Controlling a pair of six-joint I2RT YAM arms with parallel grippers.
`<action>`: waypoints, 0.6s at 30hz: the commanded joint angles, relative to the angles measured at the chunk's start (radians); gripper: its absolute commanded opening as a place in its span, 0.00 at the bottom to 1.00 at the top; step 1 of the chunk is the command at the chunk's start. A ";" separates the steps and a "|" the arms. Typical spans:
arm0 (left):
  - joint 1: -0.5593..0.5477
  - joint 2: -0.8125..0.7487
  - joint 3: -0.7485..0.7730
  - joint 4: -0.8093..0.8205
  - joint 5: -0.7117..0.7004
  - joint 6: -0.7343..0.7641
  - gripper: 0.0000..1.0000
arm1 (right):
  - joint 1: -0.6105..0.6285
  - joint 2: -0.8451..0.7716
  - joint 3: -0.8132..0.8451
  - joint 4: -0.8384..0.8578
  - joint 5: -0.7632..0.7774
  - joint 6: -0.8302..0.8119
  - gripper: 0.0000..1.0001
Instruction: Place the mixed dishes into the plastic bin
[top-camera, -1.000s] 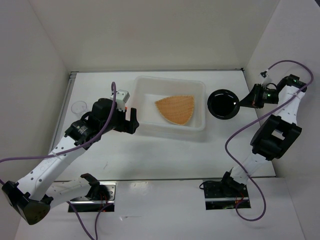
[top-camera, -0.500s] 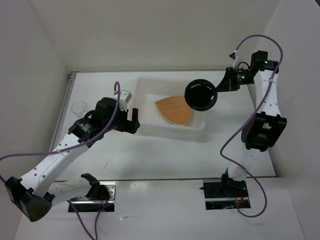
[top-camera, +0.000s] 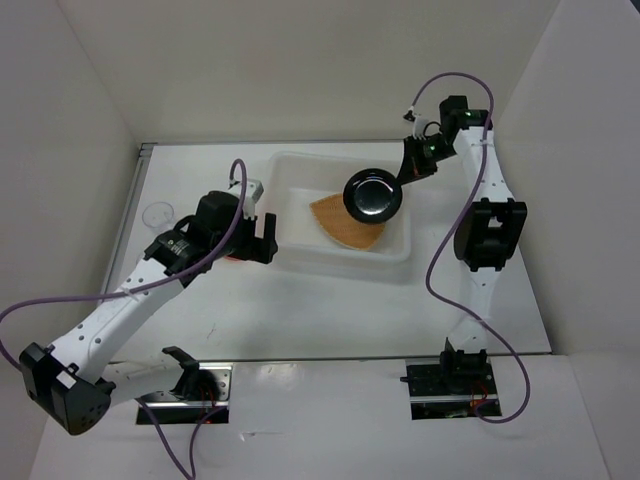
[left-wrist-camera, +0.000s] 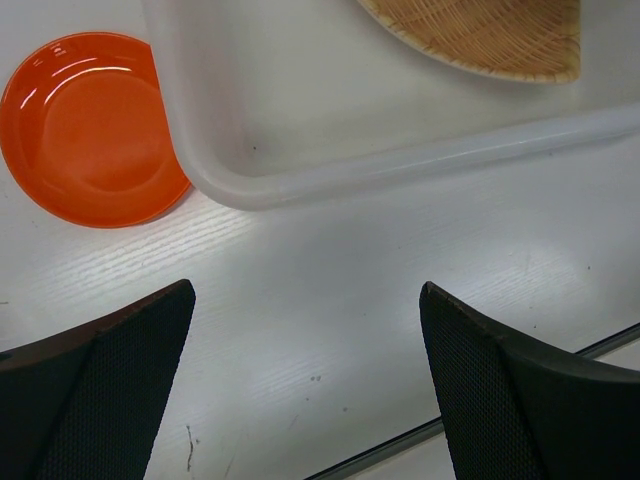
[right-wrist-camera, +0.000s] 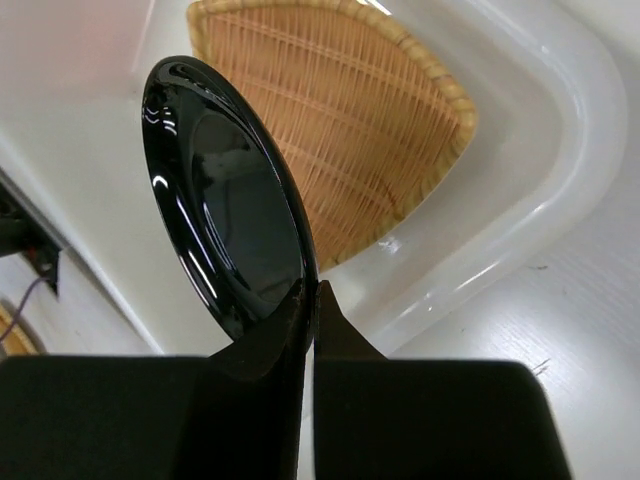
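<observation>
My right gripper (top-camera: 400, 178) is shut on the rim of the small round black plate (top-camera: 372, 195) and holds it tilted in the air over the right half of the white plastic bin (top-camera: 340, 263). In the right wrist view the fingers (right-wrist-camera: 312, 300) pinch the black plate (right-wrist-camera: 225, 200) above the tan woven plate (right-wrist-camera: 370, 150), which lies inside the bin (top-camera: 338, 224). My left gripper (top-camera: 262, 238) is open and empty over the table at the bin's left front corner. The orange plate (left-wrist-camera: 85, 130) lies against the bin's outer wall (left-wrist-camera: 400, 170). One clear cup (top-camera: 157, 214) stands far left.
White walls close in the table on the left, back and right. A metal strip runs along the table's near edge (left-wrist-camera: 400, 445). The second clear cup is not in view.
My right arm has lifted the black plate from the table right of the bin and carried it left, over the bin. My left gripper has shifted slightly and stays open.
</observation>
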 joint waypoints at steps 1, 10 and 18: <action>0.013 0.020 -0.008 0.035 -0.008 0.006 1.00 | 0.031 0.007 0.113 0.051 0.087 0.038 0.00; 0.013 0.031 -0.008 0.035 0.003 0.006 1.00 | 0.136 0.050 0.135 0.081 0.291 0.066 0.00; 0.013 0.031 -0.008 0.035 0.012 0.006 1.00 | 0.261 0.050 0.078 0.136 0.511 0.087 0.00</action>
